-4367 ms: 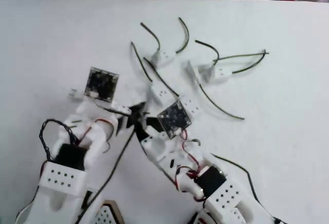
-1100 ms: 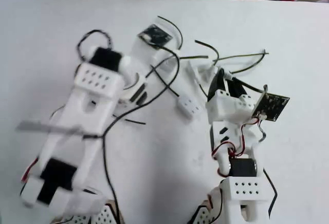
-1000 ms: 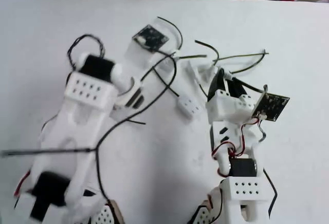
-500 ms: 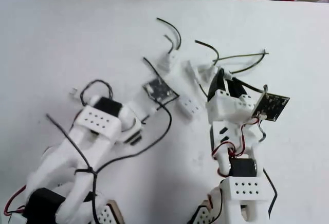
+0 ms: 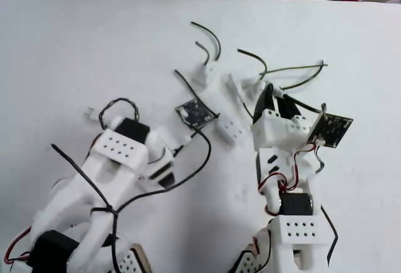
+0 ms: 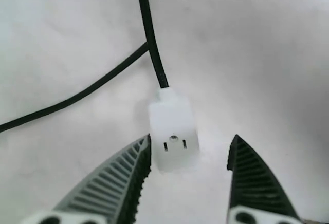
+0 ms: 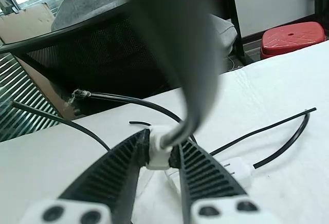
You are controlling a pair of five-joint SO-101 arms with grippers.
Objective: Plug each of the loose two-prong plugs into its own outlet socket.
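A white outlet socket (image 6: 174, 141) with a black wire lies flat on the table between the fingers of my left gripper (image 6: 190, 142), which is open; one finger (image 6: 134, 162) touches its side. The left arm (image 5: 119, 151) sits at the front left, its wrist board over the table's middle. My right gripper (image 7: 162, 144) is shut on a white plug (image 7: 158, 158) trailing a thick black wire. From above, the right gripper (image 5: 270, 97) stands right of centre among white connectors (image 5: 229, 128) and their wires. A white outlet socket with slots lies just past it.
More wired connectors (image 5: 203, 72) lie behind the middle, their thin black wires (image 5: 294, 69) fanning toward the back right. A small white piece (image 5: 93, 113) rests alone at the left. A chair and a red stool (image 7: 288, 36) stand past the table's far edge.
The left arm has swung from the back of the table toward the front left and stopped over the socket. The right arm has kept still for the last second.
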